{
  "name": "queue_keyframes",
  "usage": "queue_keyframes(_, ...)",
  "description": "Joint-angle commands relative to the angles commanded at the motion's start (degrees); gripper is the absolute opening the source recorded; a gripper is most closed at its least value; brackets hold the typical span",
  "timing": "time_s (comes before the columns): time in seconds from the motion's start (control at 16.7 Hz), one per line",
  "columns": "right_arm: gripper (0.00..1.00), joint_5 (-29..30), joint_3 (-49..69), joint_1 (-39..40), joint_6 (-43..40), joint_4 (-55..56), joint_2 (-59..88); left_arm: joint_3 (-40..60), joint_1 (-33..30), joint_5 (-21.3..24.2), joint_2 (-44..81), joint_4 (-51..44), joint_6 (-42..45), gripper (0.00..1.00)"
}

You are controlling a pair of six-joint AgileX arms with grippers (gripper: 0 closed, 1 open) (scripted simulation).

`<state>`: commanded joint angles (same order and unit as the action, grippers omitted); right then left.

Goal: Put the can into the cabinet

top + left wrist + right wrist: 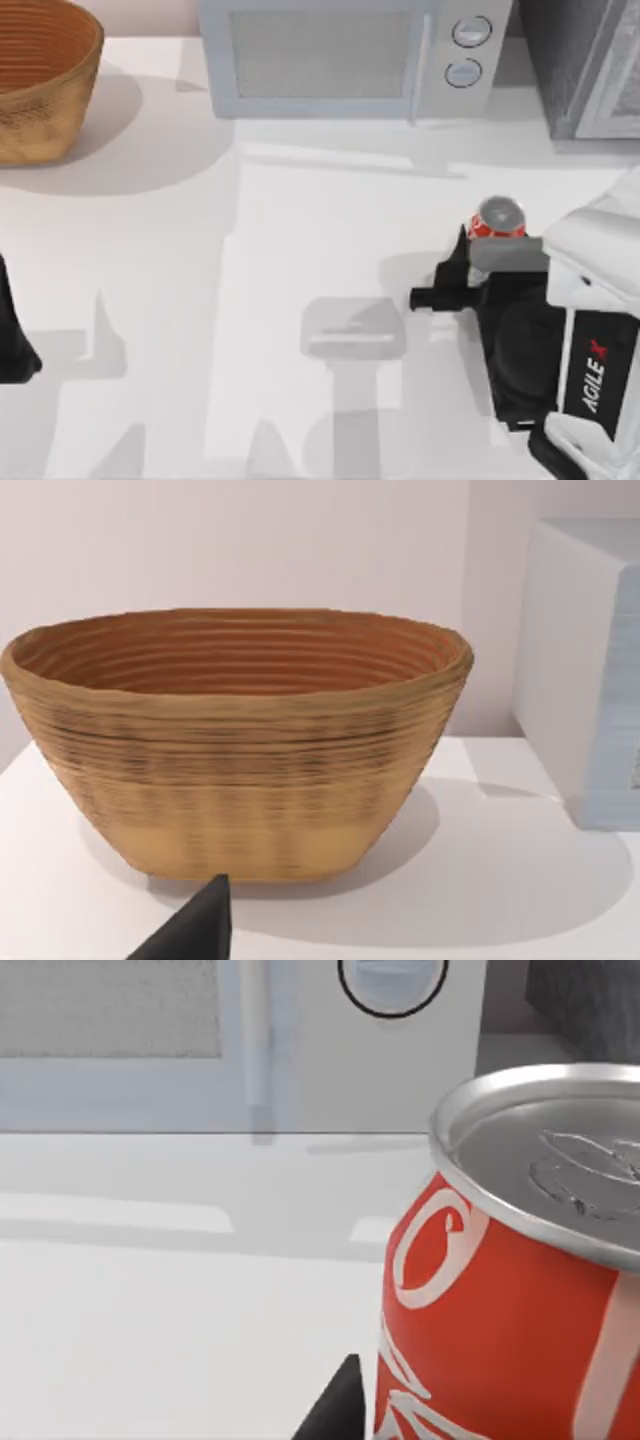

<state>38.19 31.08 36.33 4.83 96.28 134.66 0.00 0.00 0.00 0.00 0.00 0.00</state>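
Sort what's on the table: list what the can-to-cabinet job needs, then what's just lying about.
Job:
can, upright by the right gripper
cabinet, at the table's far right

Lying about:
microwave, far middle
wicker basket, far left
left gripper, parked at the left edge

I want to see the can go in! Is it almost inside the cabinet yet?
Not yet. The right gripper has reached the can, which stands upright on the table in front of the microwave; whether it grips is unclear. Carrying it into the cabinet at the back right remains. The left arm waits at the left edge.
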Motion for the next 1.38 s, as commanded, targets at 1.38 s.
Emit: queue_keyframes(1.38,0.00,-0.79,0.79,0.32,0.30,-25.90,-25.06,0.00,0.00,0.00,0.00,0.00,0.00,1.00)
